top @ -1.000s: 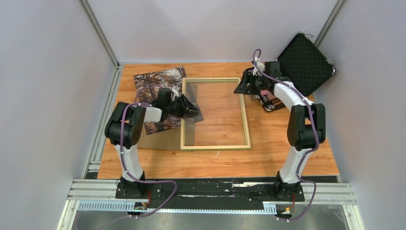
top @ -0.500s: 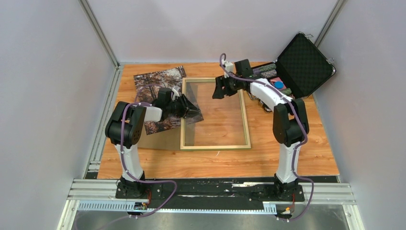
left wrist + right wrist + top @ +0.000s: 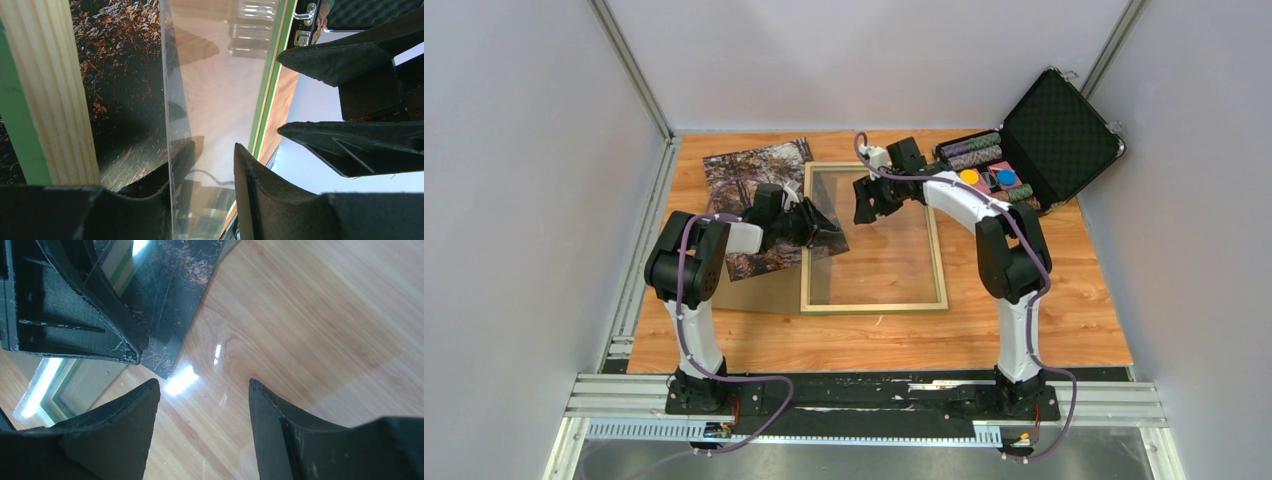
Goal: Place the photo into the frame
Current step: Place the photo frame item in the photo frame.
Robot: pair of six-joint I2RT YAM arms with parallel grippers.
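The frame [image 3: 874, 307] lies pale wood side up in the middle of the table. A clear pane [image 3: 884, 240] sits in it. The forest photo [image 3: 744, 175] lies to its left, one corner reaching under the left rail [image 3: 55, 90]. My left gripper [image 3: 819, 225] is open at that rail. Its jaws straddle the pane's raised edge [image 3: 169, 100], the lower finger [image 3: 182, 160] under the pane and a gap above. The photo [image 3: 125, 75] shows below that edge. My right gripper [image 3: 864, 205] hovers open over the pane, empty [image 3: 202, 387], close to the photo's corner [image 3: 170, 305].
A plain brown backing board [image 3: 764, 290] lies under the photo's near edge. An open black case [image 3: 1049, 130] with rolls and coloured discs stands at the back right. Grey walls enclose the table on three sides.
The right arm has swung left, from the black case to above the frame's far left part. The left arm has stayed put at the left rail.
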